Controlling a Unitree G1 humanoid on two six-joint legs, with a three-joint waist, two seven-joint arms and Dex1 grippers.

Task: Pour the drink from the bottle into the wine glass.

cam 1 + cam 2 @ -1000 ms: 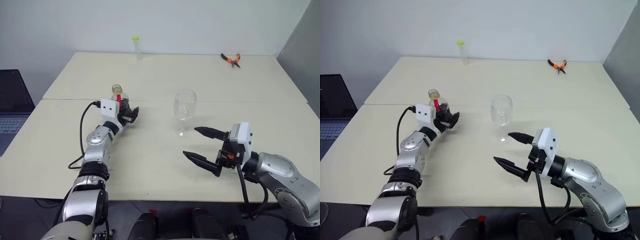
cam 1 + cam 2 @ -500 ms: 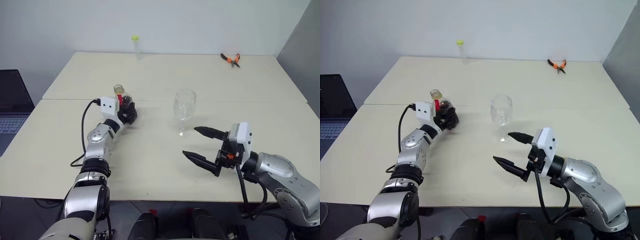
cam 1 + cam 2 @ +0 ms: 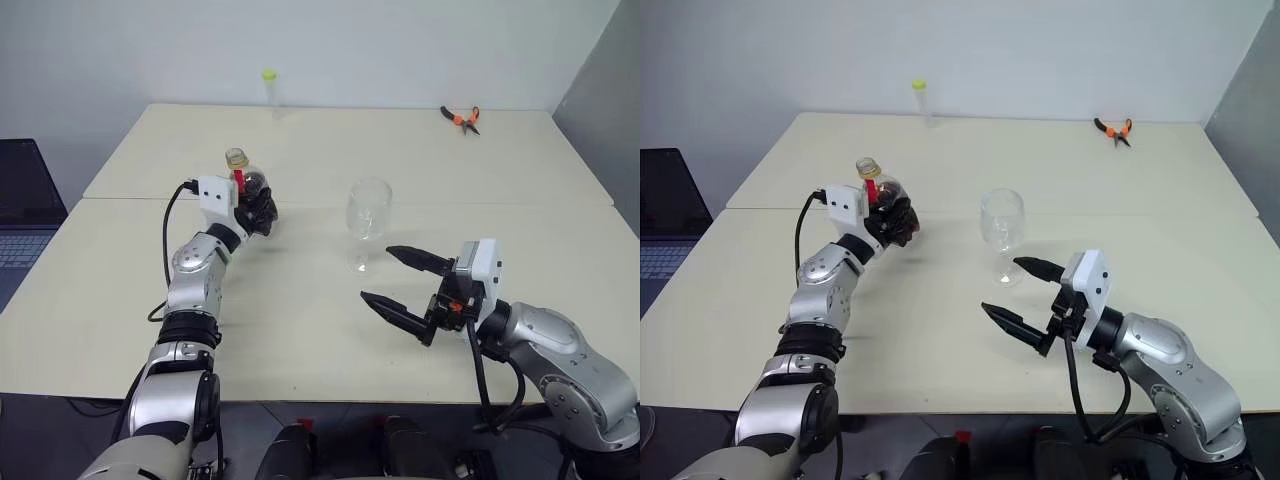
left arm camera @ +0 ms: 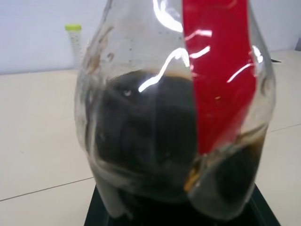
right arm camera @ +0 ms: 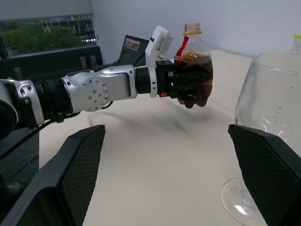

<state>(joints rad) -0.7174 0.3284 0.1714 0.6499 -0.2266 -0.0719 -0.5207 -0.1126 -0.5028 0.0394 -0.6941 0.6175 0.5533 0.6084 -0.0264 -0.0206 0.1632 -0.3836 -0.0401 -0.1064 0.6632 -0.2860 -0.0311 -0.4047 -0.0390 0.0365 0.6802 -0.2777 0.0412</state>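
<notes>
The left gripper (image 3: 895,218) has its black fingers clamped around the bulbous body of the bottle (image 3: 883,195), holding it upright and clear of the table (image 3: 300,330) — in the right wrist view a shadow lies on the tabletop below it. The bottle sits toward the table's left side, about midway between the near and far edges. The drink (image 4: 155,141) fills roughly the lower half of the bottle, dark and almost black, with the red label (image 4: 218,75) running down the clear plastic.

The wine glass (image 3: 368,222) stands upright near the middle of the table, well apart from the bottle.

The right gripper (image 3: 400,283) hovers just on the near side of the glass, its two fingers spread wide apart with nothing between them — the glass's foot lies just beyond the farther fingertip.

At the far edge stands a tall thin tube (image 3: 270,92) with a yellow-green cap, and orange-handled pliers (image 3: 462,118) lie near the far right corner.
</notes>
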